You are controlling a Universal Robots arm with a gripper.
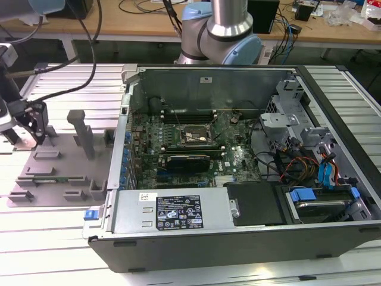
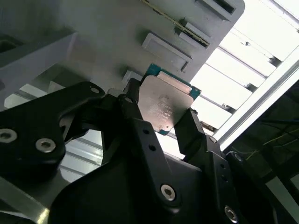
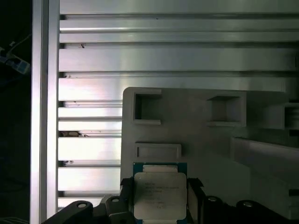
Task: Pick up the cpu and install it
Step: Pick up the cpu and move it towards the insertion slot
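The small, flat, square cpu (image 2: pixel 166 105) with its shiny silver-grey metal lid and thin green rim is sitting between the black fingers (image 2: pixel 191 130) of the gripper (image 2: pixel 161 109), lid facing the cameras in both wrist views. The two fingers are pinching it by opposite edges, one on each side of the cpu (image 3: pixel 160 193).

Behind the chip, the large light-grey plastic tray (image 3: pixel 196 140) with raised rectangular frames and upright blocks is lying on the table. The cpu is hanging over a corner region of that tray; whether it is touching the tray I cannot tell.

The tray is resting on a silver slatted aluminium table (image 3: pixel 163 60). In the exterior view the gripper (image 1: pixel 33 128) is hovering at the far left, over the tray (image 1: pixel 59 173).

Well apart, toward the exterior view's right, a big open grey metal computer case (image 1: pixel 238 238) is lying on its side, exposing a green motherboard with a square black-and-metal socket frame (image 1: pixel 191 136).
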